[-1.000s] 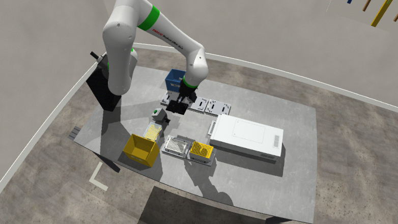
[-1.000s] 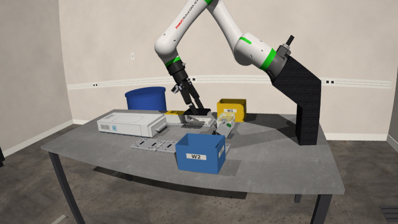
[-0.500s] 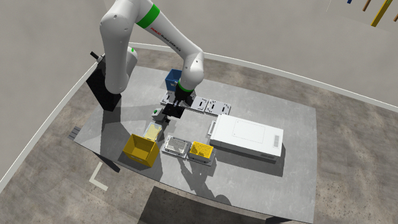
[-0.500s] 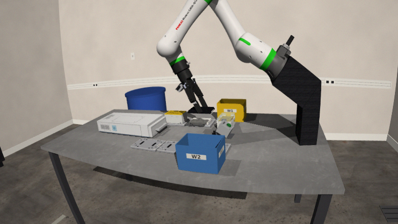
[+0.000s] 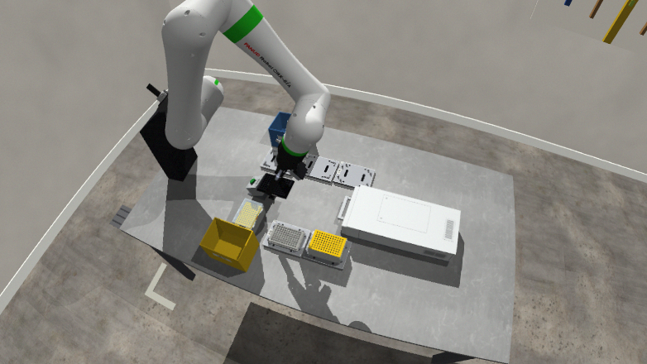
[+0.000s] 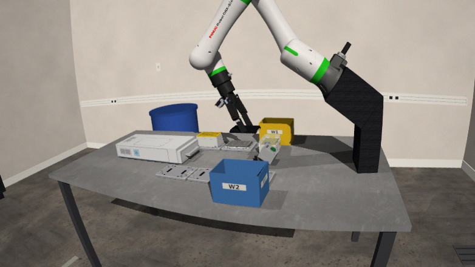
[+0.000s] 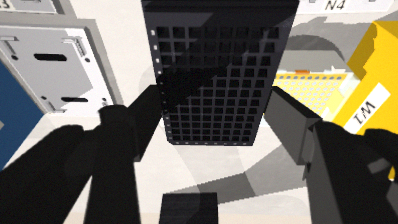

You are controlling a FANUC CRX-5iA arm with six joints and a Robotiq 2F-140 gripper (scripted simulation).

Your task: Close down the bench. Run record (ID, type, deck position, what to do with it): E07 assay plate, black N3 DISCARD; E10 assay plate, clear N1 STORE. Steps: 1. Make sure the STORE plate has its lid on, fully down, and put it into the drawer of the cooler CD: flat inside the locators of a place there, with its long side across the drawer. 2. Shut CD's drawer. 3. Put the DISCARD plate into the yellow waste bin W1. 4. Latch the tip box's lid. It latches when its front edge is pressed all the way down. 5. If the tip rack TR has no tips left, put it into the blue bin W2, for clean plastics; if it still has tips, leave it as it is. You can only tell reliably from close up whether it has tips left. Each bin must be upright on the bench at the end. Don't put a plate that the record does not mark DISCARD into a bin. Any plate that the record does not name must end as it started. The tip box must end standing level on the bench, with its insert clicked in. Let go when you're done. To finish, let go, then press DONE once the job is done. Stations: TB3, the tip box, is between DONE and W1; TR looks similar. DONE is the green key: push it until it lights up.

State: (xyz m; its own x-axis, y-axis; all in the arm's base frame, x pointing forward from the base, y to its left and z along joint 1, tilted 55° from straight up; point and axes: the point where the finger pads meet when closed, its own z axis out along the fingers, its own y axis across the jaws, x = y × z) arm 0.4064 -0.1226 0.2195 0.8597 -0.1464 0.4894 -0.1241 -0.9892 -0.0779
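We have the black plate (image 7: pixel 215 80) clamped by its 2 long sides in the gripper (image 7: pixel 215 117), 1 finger (image 7: pixel 145 117) on each side, and we hold it in the air above the bench (image 5: pixel 407 289). In the top view the plate (image 5: pixel 276 184) hangs near the centre of the bench, just at 3 o'clock of the green key (image 5: pixel 252 181), with the deck nests (image 5: pixel 346 174) at about 2 o'clock from it. The plate looks roughly level there.

From the wrist view, the yellow bin W1 (image 7: pixel 372 75) shows at 3 o'clock of the plate, its label facing us, and the tip box (image 7: pixel 305 85) lies between plate and bin, its yellow tips visible. A nest (image 7: pixel 55 70) sits at 9 o'clock, and a strip of the blue bin (image 7: pixel 12 115) beyond it at the frame edge.

In the top view W1 (image 5: pixel 228 244) stands upright at 7 o'clock of the plate, open side up, with the tip box (image 5: pixel 248 213) touching or just beside its far wall. At 5 o'clock are 2 racks side by side, 1 grey (image 5: pixel 285 236) and 1 yellow (image 5: pixel 326 244). The cooler (image 5: pixel 402 222) lies at 4 o'clock, drawer shut. W2 (image 6: pixel 239 182) stands upright near the bench's front edge in the exterior view.
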